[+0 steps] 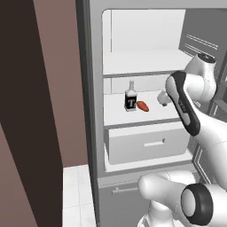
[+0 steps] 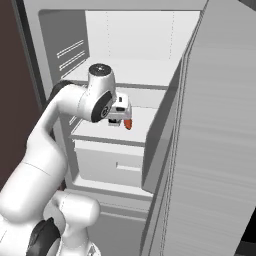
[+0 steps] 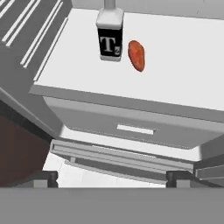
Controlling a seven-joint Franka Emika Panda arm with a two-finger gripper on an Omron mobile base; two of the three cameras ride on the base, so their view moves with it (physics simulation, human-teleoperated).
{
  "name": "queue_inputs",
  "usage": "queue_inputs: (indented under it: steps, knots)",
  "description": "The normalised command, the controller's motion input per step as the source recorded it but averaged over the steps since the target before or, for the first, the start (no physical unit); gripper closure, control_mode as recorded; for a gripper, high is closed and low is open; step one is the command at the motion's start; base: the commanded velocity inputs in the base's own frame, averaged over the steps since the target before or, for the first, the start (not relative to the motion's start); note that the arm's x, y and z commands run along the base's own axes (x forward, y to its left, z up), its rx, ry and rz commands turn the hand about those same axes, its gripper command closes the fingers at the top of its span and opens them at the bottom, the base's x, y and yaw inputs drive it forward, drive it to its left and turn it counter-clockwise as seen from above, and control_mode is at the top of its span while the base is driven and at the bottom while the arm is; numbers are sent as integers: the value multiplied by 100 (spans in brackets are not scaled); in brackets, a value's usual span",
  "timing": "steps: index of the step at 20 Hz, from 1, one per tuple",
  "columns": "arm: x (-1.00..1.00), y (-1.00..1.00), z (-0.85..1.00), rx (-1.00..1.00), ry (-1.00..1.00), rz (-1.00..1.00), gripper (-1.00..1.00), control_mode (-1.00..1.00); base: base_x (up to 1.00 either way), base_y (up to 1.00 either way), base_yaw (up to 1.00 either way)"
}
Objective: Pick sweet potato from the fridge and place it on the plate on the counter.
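On fridge shelf, sweet potato beside bottle, hand half-hidden behind arm, fingers spread.

1. A reddish-orange sweet potato is seen.
2. At its 9 o'clock, a pale bottle with a black "T" label is seen.
3. The fridge is grey-framed, with a white shelf.

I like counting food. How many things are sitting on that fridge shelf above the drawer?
2. A pale glass bottle with a black label stands upright, and a small reddish-orange sweet potato lies beside it. The arm may hide more.
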Motion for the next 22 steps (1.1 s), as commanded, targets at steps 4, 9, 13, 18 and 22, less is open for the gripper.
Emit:
queue_inputs:
  steps: [4,9,13,18,22]
  knots:
    - [4,-18,-36,3,-25,17,-100,-100,0,0,0]
    - [12,-1,-43,2,-21,12,-100,-100,0,0,0]
    - [18,0,-20,4,-9,5,-100,-100,0,0,0]
    - [26,0,-7,1,0,0,-100,-100,0,0,0]
    - [28,0,0,1,0,0,-100,-100,0,0,0]
